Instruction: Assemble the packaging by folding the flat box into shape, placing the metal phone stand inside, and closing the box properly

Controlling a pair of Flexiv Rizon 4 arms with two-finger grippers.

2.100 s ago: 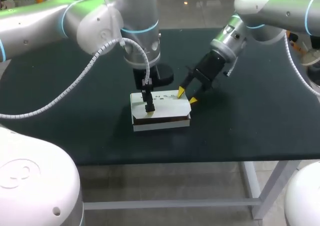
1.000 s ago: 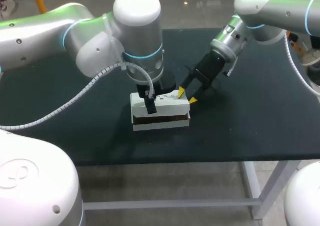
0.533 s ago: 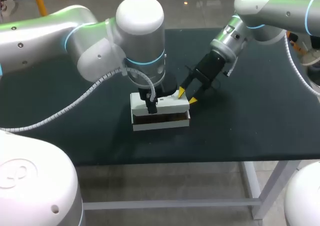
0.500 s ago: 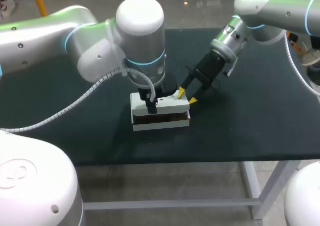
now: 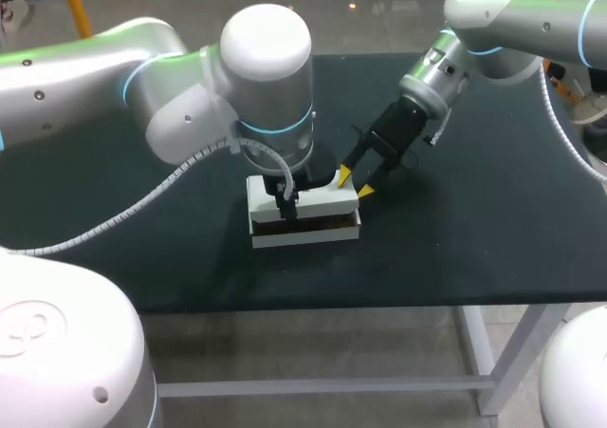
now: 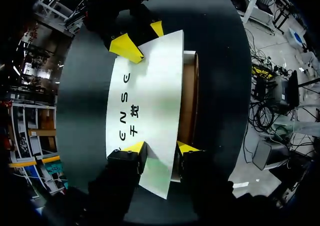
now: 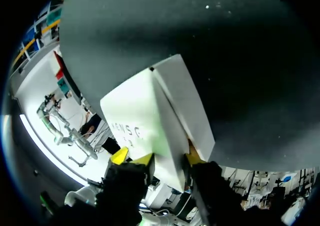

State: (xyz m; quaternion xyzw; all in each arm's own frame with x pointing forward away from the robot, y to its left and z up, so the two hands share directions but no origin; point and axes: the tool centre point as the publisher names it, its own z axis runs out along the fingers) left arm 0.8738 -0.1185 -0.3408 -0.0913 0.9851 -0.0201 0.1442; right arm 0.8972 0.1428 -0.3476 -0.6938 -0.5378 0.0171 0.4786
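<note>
The white box (image 5: 303,229) sits mid-table with its printed lid (image 6: 150,95) lowered over it, and a brown gap shows along the front. My left gripper (image 5: 286,200) comes down from above at the lid's left part. In the left wrist view the left gripper (image 6: 160,148) has the lid's near edge between its fingers, standing part open around it. My right gripper (image 5: 354,182) is at the box's right back corner. It (image 7: 162,160) is part open around that end of the box (image 7: 150,116), with one tip resting on the lid. The phone stand is hidden.
The dark table (image 5: 474,229) stretches out bare to the right and in front of the box. My left arm's elbow and cable loop hang over the table's left half.
My left arm has shifted forward and down over the lid, and its fingers have closed in on the lid's edge. The lid now lies lower. The right arm has not moved.
</note>
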